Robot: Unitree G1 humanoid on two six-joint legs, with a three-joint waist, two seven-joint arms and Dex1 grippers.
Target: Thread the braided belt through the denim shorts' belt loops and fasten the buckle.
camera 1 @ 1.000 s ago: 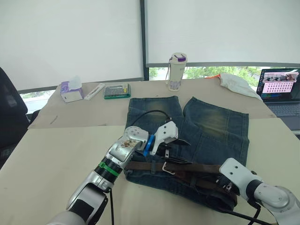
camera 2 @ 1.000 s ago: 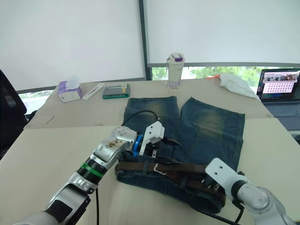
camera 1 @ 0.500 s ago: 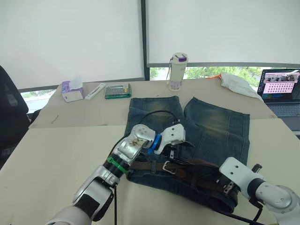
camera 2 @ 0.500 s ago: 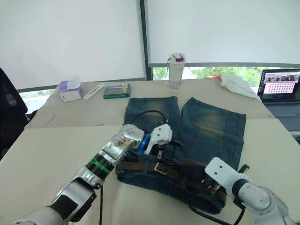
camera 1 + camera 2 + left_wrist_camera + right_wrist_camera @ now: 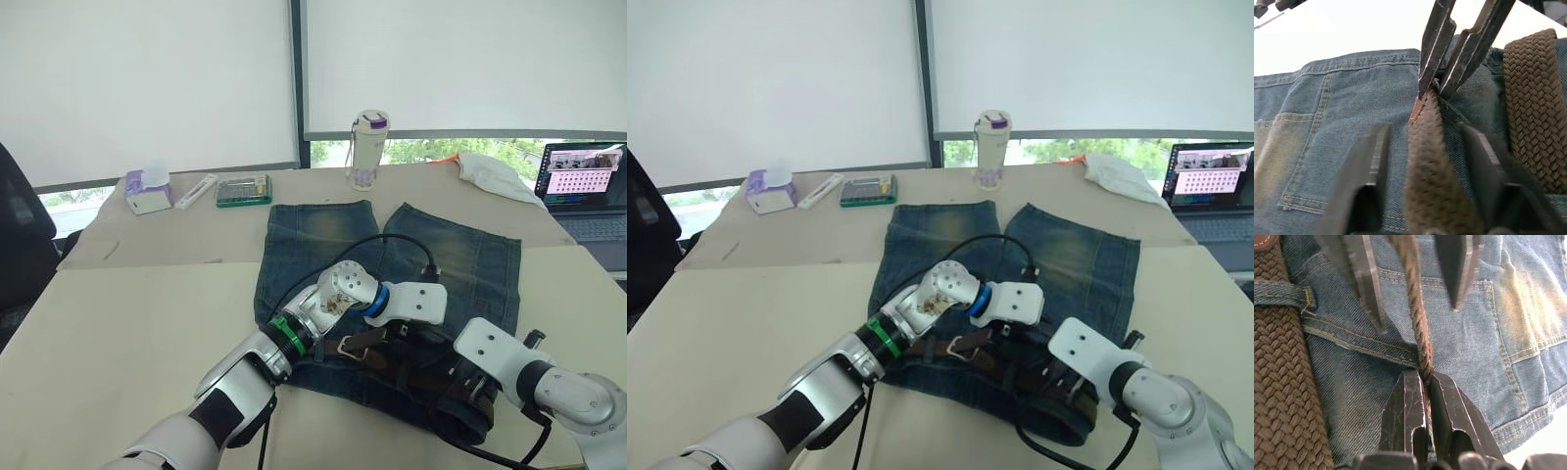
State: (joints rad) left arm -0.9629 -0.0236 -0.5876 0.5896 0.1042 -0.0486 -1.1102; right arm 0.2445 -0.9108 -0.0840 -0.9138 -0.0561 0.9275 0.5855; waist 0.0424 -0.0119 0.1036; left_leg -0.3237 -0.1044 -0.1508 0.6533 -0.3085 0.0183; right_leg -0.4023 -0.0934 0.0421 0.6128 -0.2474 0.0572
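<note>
Writing you could read was nowhere on the belt or shorts; the laptop (image 5: 586,191) screen beyond the shorts' right leg was too small to make out. Your right gripper (image 5: 1423,382) had its fingers nearly together, pinching the braided belt (image 5: 1425,161) at its tip, over the waistband of the denim shorts (image 5: 460,264). Your left gripper (image 5: 1422,142) stood with fingers apart, one on each side of the same strap just behind that pinch. One of the belt loops (image 5: 1283,293) crossed another stretch of belt beside the grippers. The buckle (image 5: 349,346) lay on the waistband just left of the two grippers. Bare table (image 5: 127,313) lay open left of the shorts; the waistband sat near the table's front edge.
</note>
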